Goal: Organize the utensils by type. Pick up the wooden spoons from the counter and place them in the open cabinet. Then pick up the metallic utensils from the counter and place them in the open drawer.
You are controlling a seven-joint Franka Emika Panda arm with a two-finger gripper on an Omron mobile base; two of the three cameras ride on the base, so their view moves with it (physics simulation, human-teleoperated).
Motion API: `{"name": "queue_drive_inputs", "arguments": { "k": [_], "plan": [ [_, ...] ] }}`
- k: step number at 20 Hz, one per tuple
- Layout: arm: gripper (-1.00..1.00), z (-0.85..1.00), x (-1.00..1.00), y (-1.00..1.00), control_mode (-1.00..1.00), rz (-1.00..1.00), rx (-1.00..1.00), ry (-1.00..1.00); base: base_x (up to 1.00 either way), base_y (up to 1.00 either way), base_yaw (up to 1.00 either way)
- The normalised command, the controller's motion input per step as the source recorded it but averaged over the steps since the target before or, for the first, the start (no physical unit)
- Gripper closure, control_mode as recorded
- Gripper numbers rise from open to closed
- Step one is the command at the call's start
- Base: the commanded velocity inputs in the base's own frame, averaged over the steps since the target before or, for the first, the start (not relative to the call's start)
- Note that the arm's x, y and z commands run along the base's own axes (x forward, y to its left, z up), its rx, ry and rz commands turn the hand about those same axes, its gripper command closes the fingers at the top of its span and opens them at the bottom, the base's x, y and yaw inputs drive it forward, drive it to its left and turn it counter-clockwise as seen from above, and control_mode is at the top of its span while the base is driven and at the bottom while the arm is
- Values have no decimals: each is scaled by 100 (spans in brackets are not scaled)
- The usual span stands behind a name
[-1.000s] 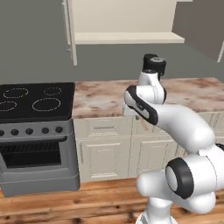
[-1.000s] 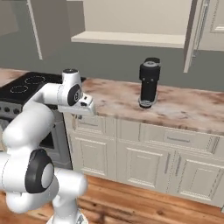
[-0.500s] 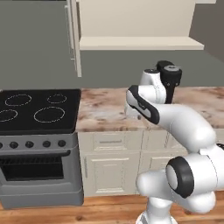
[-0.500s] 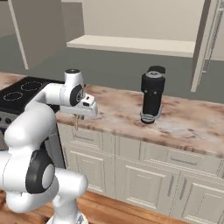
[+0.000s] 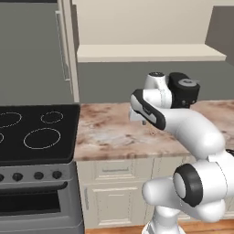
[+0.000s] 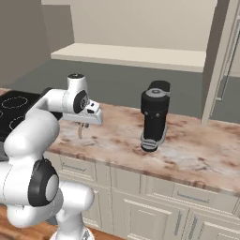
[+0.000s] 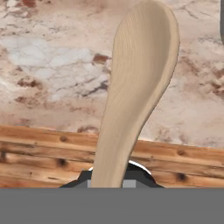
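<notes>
No legible text, label, brand, number or sign appeared in any of the three views. The black glass cooktop [image 5: 36,132] carried only thin white ring outlines marking its burners, with no lettering. The round dark knobs on the grey stove front [image 5: 37,175] showed no readable markings. The tall black cylindrical appliance on the marbled worktop [image 6: 153,117] bore no visible logo. The pale tan wooden spoon [image 7: 138,87] showed wood grain only, and the cream cabinet fronts [image 6: 154,213] were plain.
</notes>
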Motion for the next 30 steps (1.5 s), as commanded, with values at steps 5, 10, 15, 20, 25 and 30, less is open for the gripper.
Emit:
{"name": "queue_drive_inputs", "arguments": {
  "k": [5, 10, 15, 20, 25, 30],
  "plan": [
    [100, 0, 0, 0, 100, 0, 0, 0, 56, 1, -5],
    [100, 0, 0, 0, 100, 0, 0, 0, 54, 1, -1],
    [100, 0, 0, 0, 100, 0, 0, 0, 21, 1, 0],
    [100, 0, 0, 0, 100, 0, 0, 0, 0, 0, 0],
    [100, 0, 0, 0, 100, 0, 0, 0, 0, 0, 0],
    [100, 0, 0, 0, 100, 0, 0, 0, 0, 0, 0]
  ]
}}
